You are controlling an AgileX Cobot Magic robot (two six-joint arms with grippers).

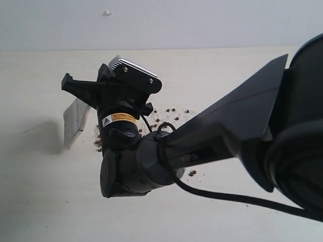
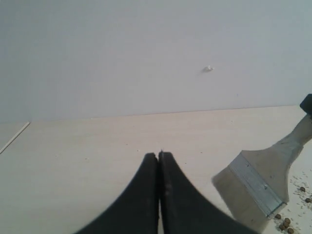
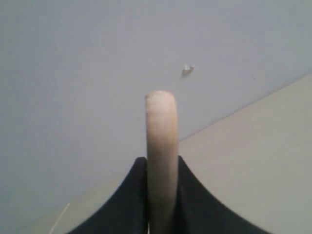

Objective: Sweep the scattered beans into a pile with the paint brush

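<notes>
Where the left wrist view takes in the left gripper [image 2: 159, 158], its two black jaws stand pressed together with nothing between them. Bare table [image 2: 73, 161] lies ahead of the tips. Well off to one side of those closed tips, the paint brush [image 2: 256, 187] stands tilted, with the bristles lowermost, the silver band above them and the pale handle rising away. A few beans [image 2: 285, 224] lie on the table just beside the bristle end.

In the exterior view the brush hangs below the gripper that carries it, on the left of the arm. Whether the bristles touch the table cannot be told. The reddish-brown beans, mixed with whitish grains, lie scattered from just beside the bristles, on beneath the wrist, and out past the far side of the arm. A few lie apart near the arm's lower edge.

In the right wrist view the right gripper [image 3: 161, 161] pinches the wooden handle, with one jaw on each side. The rounded handle end projects beyond the tips.
</notes>
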